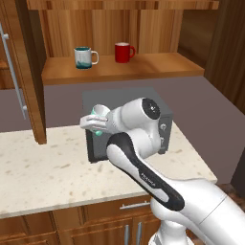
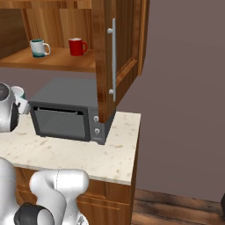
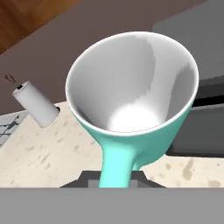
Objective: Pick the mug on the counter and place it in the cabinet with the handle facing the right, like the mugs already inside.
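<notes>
White glossy arm [image 1: 143, 143], dark joint bands, small FRANKA lettering, rounded white base [image 2: 59, 186]

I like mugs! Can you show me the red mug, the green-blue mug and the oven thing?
red mug [image 1: 123, 52], left base view, its body.
mint mug [image 3: 131, 92], hand view, white inside.
microwave [image 2: 61, 121], right base view, its door.

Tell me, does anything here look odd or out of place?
Only the mint mug: the hand holds it in the air by its handle, above the counter beside the microwave. The two mugs in the cabinet stand upright; nothing spilled.
</notes>
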